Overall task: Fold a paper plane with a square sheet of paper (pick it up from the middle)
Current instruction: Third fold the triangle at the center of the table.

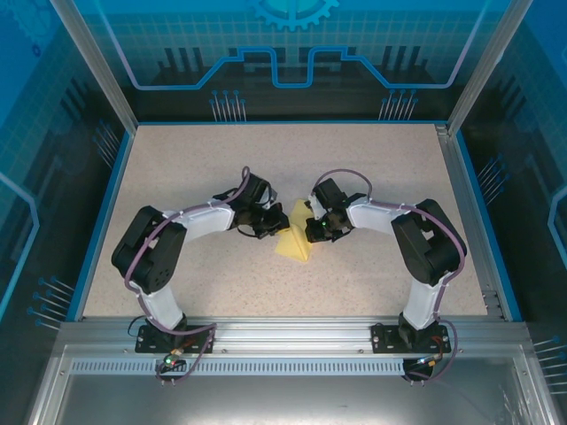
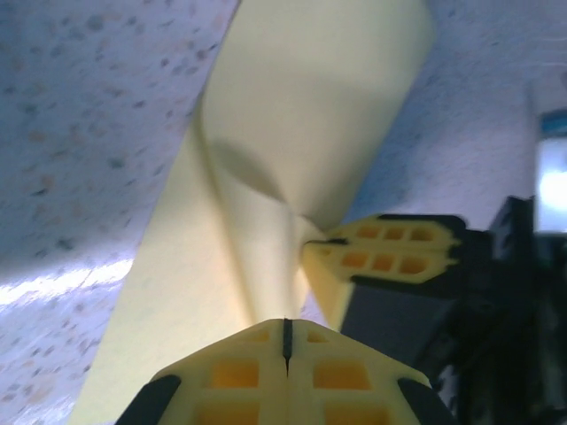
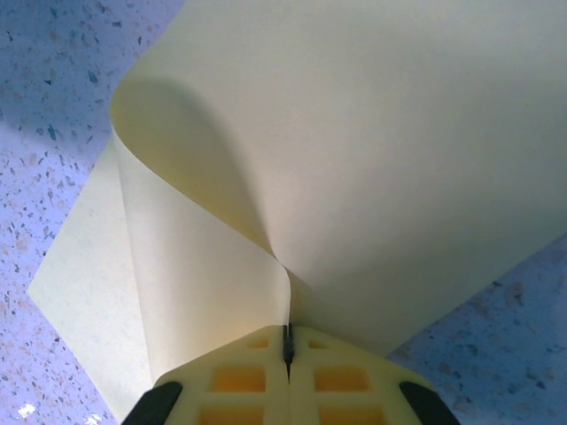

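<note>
So, the square sheet of paper [image 1: 295, 239] is being pinched mid-worktop [image 1: 177, 159], between the two arms. The left fingers [image 2: 286, 336] are being clamped fully shut on a bowed-up part of it, and the right fingers [image 3: 288, 341] are being clamped shut on the curl opposite. For a clean crease, the edges are probably best being lined up before anything is being pressed flat, with both pinches being moved together so the thin sheet isn't being twisted or torn. From above, its long axis is being held far-to-near between the fingers, one corner being pointed toward the near edge.
</note>
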Controlling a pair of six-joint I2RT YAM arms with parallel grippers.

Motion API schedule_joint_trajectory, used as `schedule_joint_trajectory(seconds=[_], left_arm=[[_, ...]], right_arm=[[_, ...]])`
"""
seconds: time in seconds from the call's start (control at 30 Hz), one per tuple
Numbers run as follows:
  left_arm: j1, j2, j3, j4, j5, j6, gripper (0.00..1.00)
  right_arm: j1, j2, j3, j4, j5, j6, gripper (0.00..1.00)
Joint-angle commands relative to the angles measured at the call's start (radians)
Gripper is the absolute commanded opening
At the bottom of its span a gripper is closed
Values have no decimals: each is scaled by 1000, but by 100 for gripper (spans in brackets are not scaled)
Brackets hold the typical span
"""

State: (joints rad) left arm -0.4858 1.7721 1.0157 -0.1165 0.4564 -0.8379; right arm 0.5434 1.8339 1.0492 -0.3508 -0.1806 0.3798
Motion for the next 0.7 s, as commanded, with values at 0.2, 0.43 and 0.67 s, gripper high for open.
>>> schedule_joint_trajectory(seconds=[0.2, 0.43, 0.67], left_arm=[[6, 111, 12, 248, 183, -112, 0], [7, 158, 7, 255, 188, -117, 0], [6, 161, -17, 271, 179, -116, 0]], right_arm=[[6, 22, -21, -34, 61, -7, 4], [6, 20, -22, -34, 61, -3, 5], [6, 25, -20, -34, 62, 1, 5]])
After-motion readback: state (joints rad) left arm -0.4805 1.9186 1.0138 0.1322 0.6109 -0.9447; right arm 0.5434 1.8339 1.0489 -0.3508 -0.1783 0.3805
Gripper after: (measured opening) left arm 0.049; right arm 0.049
